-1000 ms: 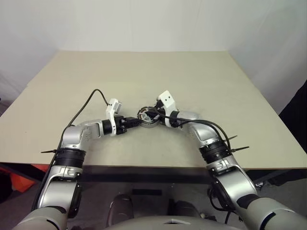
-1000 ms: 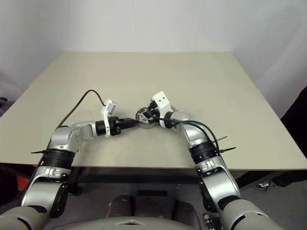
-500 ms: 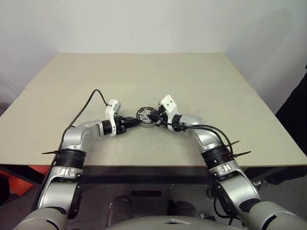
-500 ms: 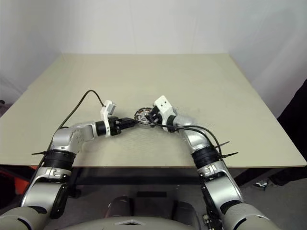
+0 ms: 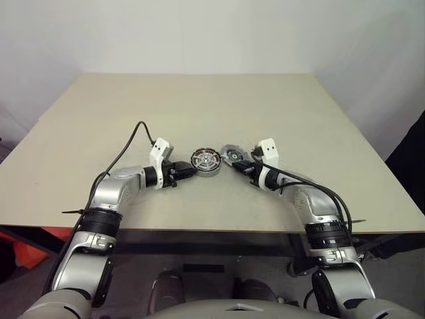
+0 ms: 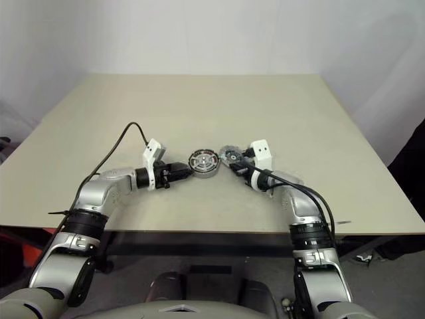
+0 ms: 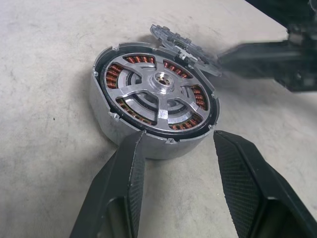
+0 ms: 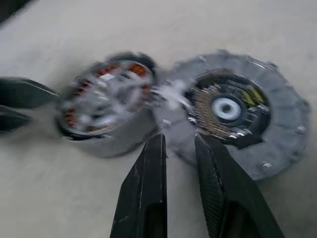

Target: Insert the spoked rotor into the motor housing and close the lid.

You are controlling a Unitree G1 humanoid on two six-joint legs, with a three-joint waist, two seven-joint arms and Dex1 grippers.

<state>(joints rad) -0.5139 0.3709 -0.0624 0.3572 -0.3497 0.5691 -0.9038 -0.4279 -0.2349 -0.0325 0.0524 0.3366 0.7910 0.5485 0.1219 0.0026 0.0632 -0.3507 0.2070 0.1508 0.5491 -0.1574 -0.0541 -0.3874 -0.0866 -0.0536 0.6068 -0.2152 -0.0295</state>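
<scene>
our left tool [image 7: 173, 163] reaches in low from the left, its fingers part open at the near edge of the motor housing [image 7: 153, 114] on the desk [image 5: 199, 100]. we see the spoked rotor [image 7: 161, 94] seated inside it. our right tool [image 8: 178, 148], angled in from the right, has its fingers parted at the edge of the lid [image 8: 233, 111], tilted against the housing's rim.

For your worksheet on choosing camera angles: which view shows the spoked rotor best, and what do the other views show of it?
The left wrist view: the spoked rotor appears large and sharp, seated in the motor housing, spokes and copper windings clear. The right wrist view shows it smeared beside the lid. Both eye views show only a small disc between the arms.
</scene>
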